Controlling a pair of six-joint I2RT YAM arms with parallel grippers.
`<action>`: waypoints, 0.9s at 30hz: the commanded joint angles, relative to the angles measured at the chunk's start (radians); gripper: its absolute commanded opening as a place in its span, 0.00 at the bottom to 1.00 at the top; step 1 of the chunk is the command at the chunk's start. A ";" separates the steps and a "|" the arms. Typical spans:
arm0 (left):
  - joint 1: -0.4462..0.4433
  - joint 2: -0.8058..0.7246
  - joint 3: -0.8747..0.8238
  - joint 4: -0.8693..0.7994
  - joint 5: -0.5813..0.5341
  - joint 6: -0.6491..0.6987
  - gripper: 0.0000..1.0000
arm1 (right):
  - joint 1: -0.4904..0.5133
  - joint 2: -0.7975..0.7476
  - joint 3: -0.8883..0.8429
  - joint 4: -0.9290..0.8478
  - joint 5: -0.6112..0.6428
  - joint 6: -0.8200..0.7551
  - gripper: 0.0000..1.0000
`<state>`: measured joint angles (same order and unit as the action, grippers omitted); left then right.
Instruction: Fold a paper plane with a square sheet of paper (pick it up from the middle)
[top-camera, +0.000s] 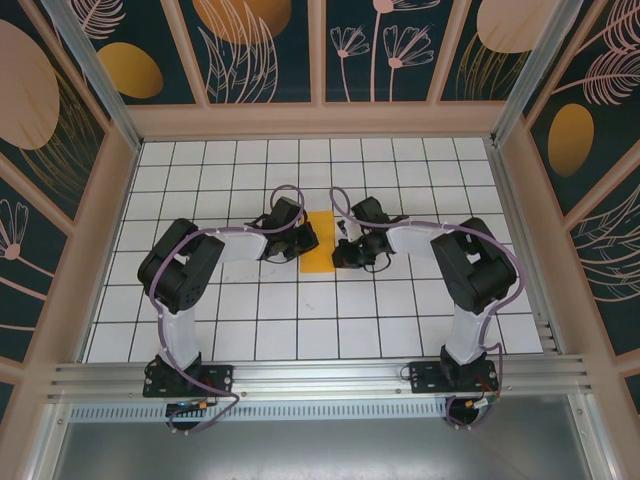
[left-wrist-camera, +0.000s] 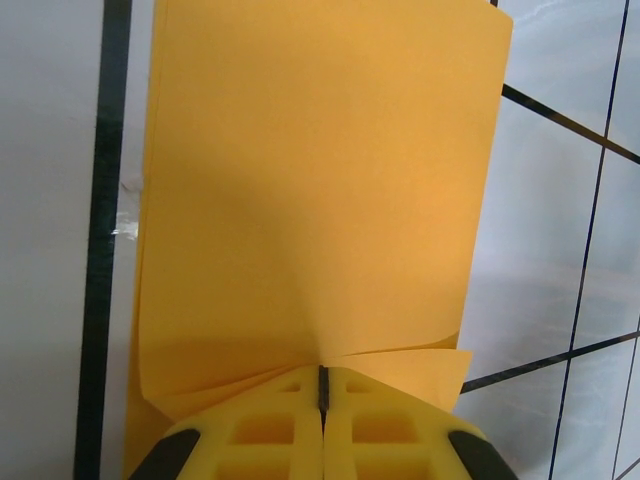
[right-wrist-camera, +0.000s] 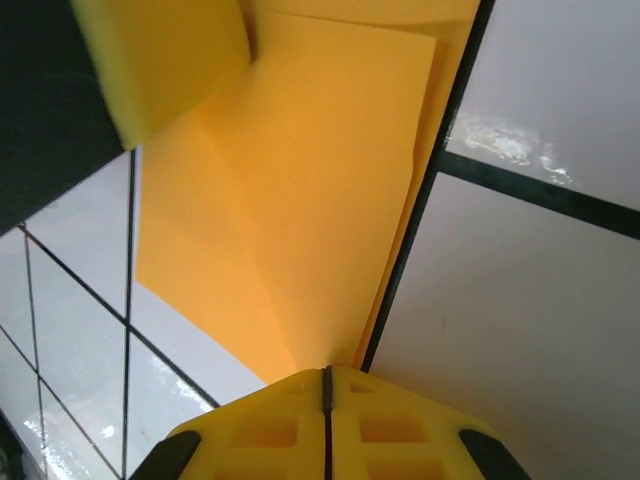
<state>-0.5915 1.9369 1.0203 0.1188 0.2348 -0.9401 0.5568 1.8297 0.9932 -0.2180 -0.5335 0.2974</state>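
The square sheet of paper (top-camera: 320, 242) lies folded into a narrow orange-yellow rectangle on the white grid table, midway between my two grippers. It is a rectangle, not a paper plane. My left gripper (top-camera: 303, 240) is at its left long edge. In the left wrist view the left gripper (left-wrist-camera: 323, 372) is shut, and the paper's (left-wrist-camera: 320, 180) near edge layers bunch into its tips. My right gripper (top-camera: 340, 247) is at the right edge. In the right wrist view the right gripper (right-wrist-camera: 326, 370) is shut on the paper (right-wrist-camera: 320, 200), and a raised ridge runs into its tips. The left fingers (right-wrist-camera: 160, 60) show beyond the paper.
The white tiled table (top-camera: 250, 330) has black grid lines, and wooden walls (top-camera: 100, 250) enclose it on the left, back and right. A metal rail (top-camera: 320, 375) carrying both arm bases runs along the near edge. Both black arms bend inward towards the centre.
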 joint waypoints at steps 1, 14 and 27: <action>-0.001 0.031 -0.006 -0.029 -0.029 0.000 0.06 | -0.003 -0.042 0.037 -0.021 -0.047 0.024 0.06; -0.002 0.031 -0.042 -0.011 -0.027 -0.035 0.06 | 0.030 0.089 0.153 -0.028 -0.068 0.007 0.07; -0.001 0.042 -0.041 -0.034 -0.041 -0.032 0.06 | 0.027 0.147 0.127 -0.048 -0.024 0.003 0.06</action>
<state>-0.5915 1.9369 1.0061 0.1459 0.2340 -0.9707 0.5888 1.9648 1.1343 -0.2363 -0.5774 0.3153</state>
